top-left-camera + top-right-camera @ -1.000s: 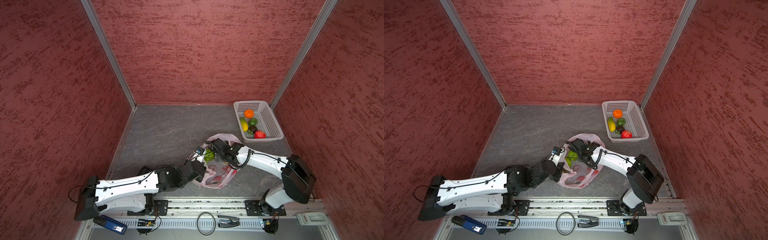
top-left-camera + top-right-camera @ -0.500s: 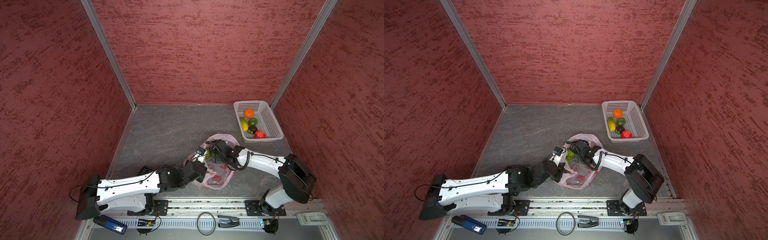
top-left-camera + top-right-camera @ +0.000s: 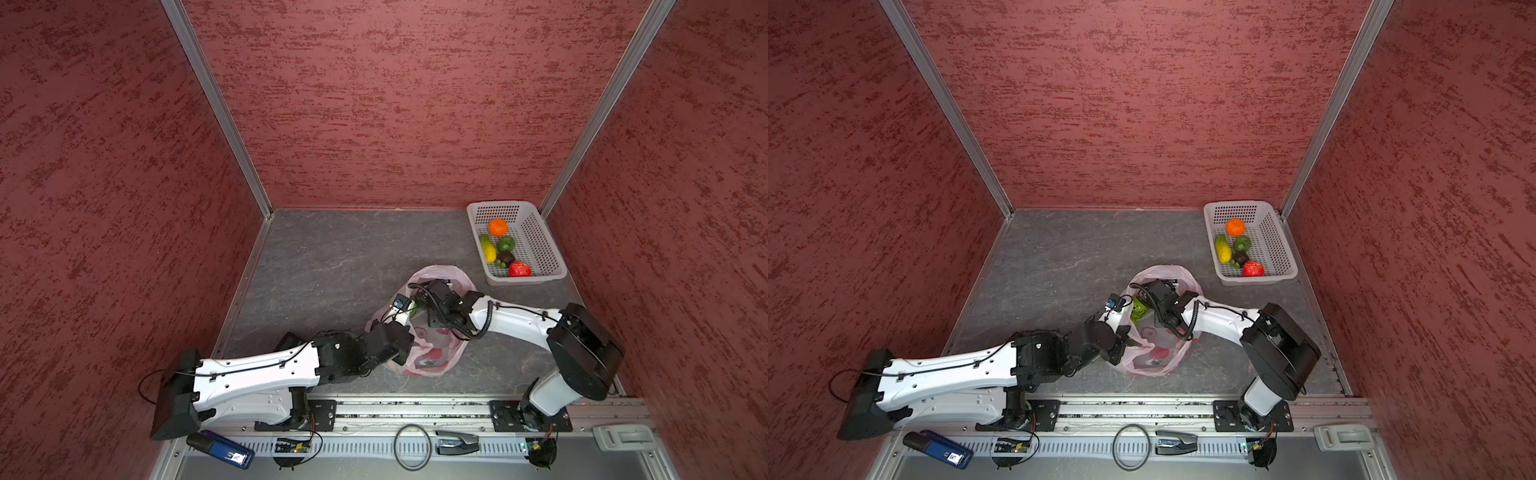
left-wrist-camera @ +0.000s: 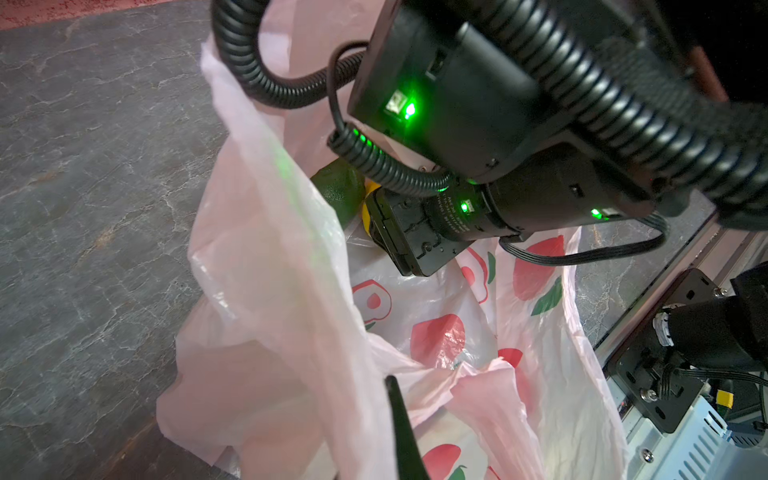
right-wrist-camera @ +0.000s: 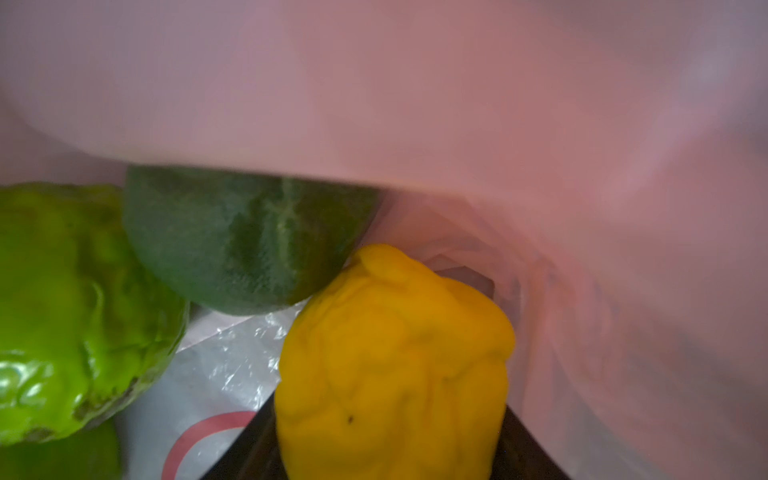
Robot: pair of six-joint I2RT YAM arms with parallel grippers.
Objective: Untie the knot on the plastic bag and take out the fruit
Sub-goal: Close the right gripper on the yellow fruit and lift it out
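Top views both show the plastic bag (image 3: 440, 274) (image 3: 1167, 272) lying mouth-open on the grey table (image 3: 332, 257), right of the middle. Bare tabletop runs from it to the back wall and the left wall. The bag's near end lies close to the front rail (image 3: 415, 409), and both arms crowd over it. A white basket (image 3: 525, 277) sits in the far right corner against the right wall, near the bag's far rim but not touching it, with several pieces of fruit (image 3: 519, 269) in it.

In the left wrist view the left gripper (image 4: 397, 407) is clenched on the pink film at the bag's edge and holds it raised.

In the right wrist view the right gripper (image 5: 388, 409) is deep inside the bag. Its dark fingers (image 5: 249, 449) lie against both flanks of the yellow fruit (image 5: 395, 332), grasping it. The dark green fruit (image 5: 241, 241) touches the yellow one just beyond the fingertips, and the bright green fruit (image 5: 62, 311) sits beside them. Pink film closes in on the other sides.
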